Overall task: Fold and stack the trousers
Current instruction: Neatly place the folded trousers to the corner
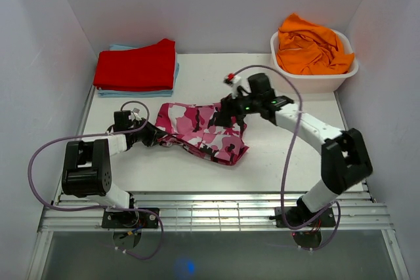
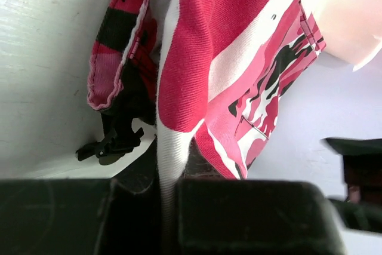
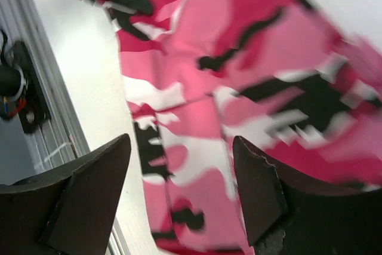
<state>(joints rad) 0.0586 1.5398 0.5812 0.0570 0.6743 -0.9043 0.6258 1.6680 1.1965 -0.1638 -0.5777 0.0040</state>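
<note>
The pink, magenta, white and black camouflage trousers [image 1: 205, 131] lie bunched in the middle of the white table. My left gripper [image 1: 157, 136] is at their left edge, shut on a fold of the trousers [image 2: 173, 100], with white cloth pinched between its jaws. My right gripper [image 1: 231, 111] hovers over the trousers' upper right part with its jaws wide apart and nothing between them. In the right wrist view the trousers [image 3: 239, 88] fill the space below the open fingers [image 3: 256, 189].
A folded plain red garment [image 1: 136, 65] lies on a light blue one at the back left. A white tub [image 1: 316, 78] with an orange garment [image 1: 310, 47] stands at the back right. A metal rail [image 1: 210, 211] runs along the table's near edge.
</note>
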